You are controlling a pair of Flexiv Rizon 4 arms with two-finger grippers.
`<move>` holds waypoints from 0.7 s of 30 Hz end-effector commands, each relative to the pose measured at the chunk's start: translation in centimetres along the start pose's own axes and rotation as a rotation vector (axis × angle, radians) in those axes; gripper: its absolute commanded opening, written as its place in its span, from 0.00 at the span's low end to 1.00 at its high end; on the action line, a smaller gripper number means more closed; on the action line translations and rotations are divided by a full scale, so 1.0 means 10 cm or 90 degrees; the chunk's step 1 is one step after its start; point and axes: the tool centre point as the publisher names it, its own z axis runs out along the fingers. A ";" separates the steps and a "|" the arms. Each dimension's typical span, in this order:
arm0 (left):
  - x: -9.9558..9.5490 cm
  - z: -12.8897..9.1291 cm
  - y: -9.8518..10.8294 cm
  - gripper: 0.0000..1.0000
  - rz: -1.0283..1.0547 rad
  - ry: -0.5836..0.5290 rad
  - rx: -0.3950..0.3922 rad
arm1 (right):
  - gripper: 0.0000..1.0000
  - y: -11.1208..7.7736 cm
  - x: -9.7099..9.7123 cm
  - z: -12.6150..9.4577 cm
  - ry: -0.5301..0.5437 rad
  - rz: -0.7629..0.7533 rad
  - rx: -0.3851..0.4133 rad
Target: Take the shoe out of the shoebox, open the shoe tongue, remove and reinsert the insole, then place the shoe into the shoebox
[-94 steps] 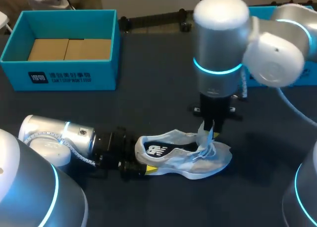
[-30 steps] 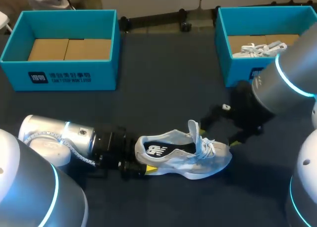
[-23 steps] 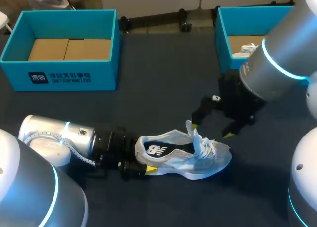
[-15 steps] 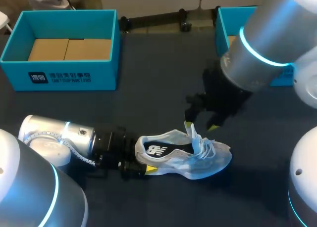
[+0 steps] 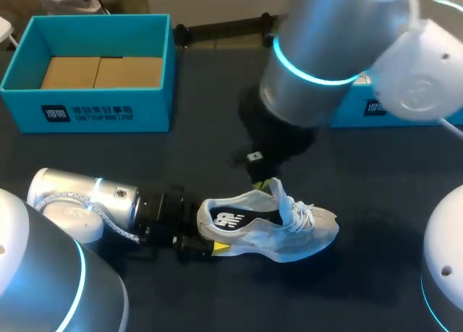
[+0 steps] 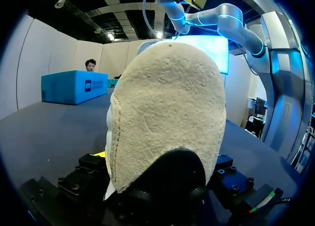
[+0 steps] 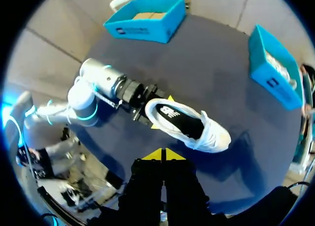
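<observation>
- on the worktop (image 5: 217, 129), out of both boxes. that is where the shoe (image 5: 271, 231) sits now, flat on its sole.
- who is holding it?
- the left gripper (image 5: 205, 239). it lies low on the worktop, and its two yellow tips pinch the heel (image 6: 167, 113) from both sides.
- and the right gripper (image 7: 161, 156)?
- its tips are pressed together with nothing between them. it hangs above the shoe and does not touch it.
- what has just changed?
- a few seconds ago the right gripper stood right over the laces and looked to be pulling the tongue (image 5: 279, 194) up. then it let go and swung away toward the right-hand shoebox (image 7: 275, 85), with its tips spread apart. now it has come back over the middle, near the open top of the shoe, and its tips have closed.
- did the shoe move?
- no. it has kept the same spot, with the same pinch on the heel. the tongue stands up by itself.
- so what does that mean?
- i think the tongue step is done. the dark insole (image 5: 239, 218) shows inside the opening and looks to be still in place, so pulling it out should come next. the right gripper would have to go down into the opening and catch the insole's edge. the left-hand shoebox (image 5: 101, 113) is well apart from the shoe. i cannot tell which box the shoe will go back into.
</observation>
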 end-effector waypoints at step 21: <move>0.01 -0.01 0.04 0.00 0.000 0.000 0.000 | 0.00 0.33 0.32 0.52 -0.076 -0.471 0.035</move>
